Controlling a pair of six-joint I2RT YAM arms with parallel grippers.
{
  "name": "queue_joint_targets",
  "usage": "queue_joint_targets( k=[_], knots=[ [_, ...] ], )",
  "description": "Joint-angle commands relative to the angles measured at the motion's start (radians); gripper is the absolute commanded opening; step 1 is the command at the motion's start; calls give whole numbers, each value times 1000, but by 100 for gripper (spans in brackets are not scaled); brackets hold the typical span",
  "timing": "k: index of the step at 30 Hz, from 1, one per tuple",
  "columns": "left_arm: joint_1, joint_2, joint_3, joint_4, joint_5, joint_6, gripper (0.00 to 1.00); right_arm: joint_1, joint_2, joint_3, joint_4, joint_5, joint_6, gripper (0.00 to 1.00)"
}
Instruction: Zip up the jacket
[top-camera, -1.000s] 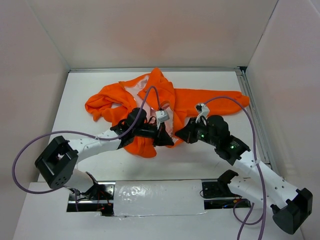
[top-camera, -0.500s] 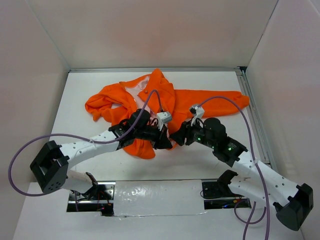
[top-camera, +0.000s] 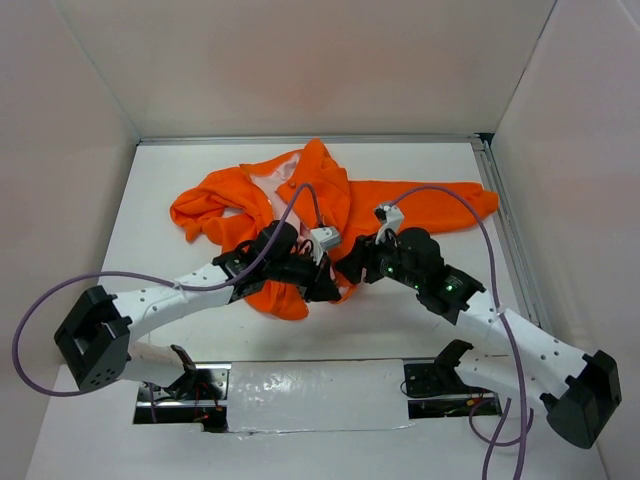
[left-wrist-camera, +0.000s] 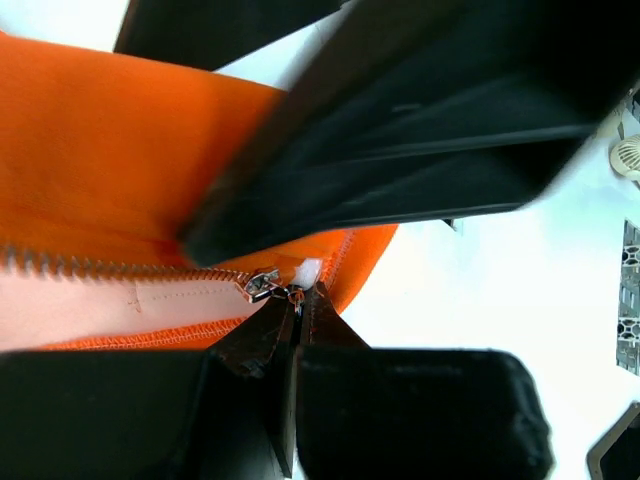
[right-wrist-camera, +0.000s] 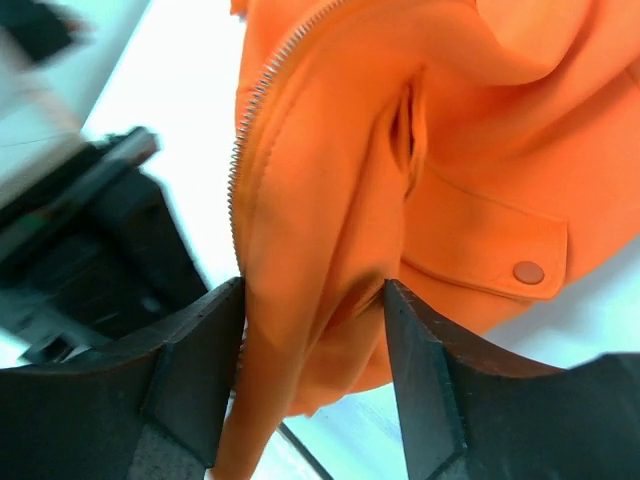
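Looking from the left wrist alone reveals the left end effector (left-wrist-camera: 297, 303) pinching the zipper slider (left-wrist-camera: 263, 286). The right end effector (right-wrist-camera: 312, 292) is closing on a jacket (right-wrist-camera: 330, 180) fold.

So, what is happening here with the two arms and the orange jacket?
Two arms are working at the bottom hem of the jacket, which lies rumpled and open on the table. The left gripper has its jaws shut at the zipper slider, at the bottom end of the teeth. The right gripper is closing on a fold of the front panel beside a snap pocket. The zipper is not yet closed.
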Motion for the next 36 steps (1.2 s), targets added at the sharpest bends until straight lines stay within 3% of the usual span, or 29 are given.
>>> queue_joint_targets(
  k=[1, 2, 5, 6, 7, 13, 20, 23, 25, 27, 29, 30, 31, 36],
  knots=[
    [-9, -53, -4, 42, 43, 11, 0, 13, 49, 60, 56, 11, 33, 63],
    [-9, -55, -7, 44, 45, 12, 0, 16, 61, 65, 67, 9, 41, 62],
    [-9, -55, -6, 41, 31, 5, 0, 33, 104, 82, 110, -1, 52, 42],
    [-9, -55, -3, 38, 26, 3, 0, 36, 126, 88, 117, 5, 54, 15],
    [-11, -53, 2, 29, 26, 3, 0, 46, 134, 100, 122, 20, 67, 0],
    [-9, -116, -65, -14, 5, -64, 0, 19, 120, 142, 134, 246, 147, 0],
    [-20, -256, -264, 51, 83, -172, 0, -33, 111, 196, 136, 289, 141, 0],
    [-23, -254, -266, 55, 126, -190, 0, -49, 97, 177, 174, 261, 132, 0],
    [-22, -248, -256, 39, 118, -193, 11, -50, 85, 162, 190, 223, 106, 0],
    [-23, -243, -234, 20, 104, -187, 39, -49, 78, 136, 202, 191, 90, 0],
    [-22, -239, -204, 10, 63, -173, 50, -46, 68, 108, 217, 93, 44, 0],
    [-22, -236, -191, -3, 51, -166, 60, -46, 66, 100, 219, 66, 32, 0],
    [-20, -227, -179, -7, 29, -159, 60, -47, 62, 94, 205, -19, -20, 0],
    [18, -205, -93, -77, -1, -127, 81, -46, 16, 84, 125, -96, -91, 0]
  ],
)
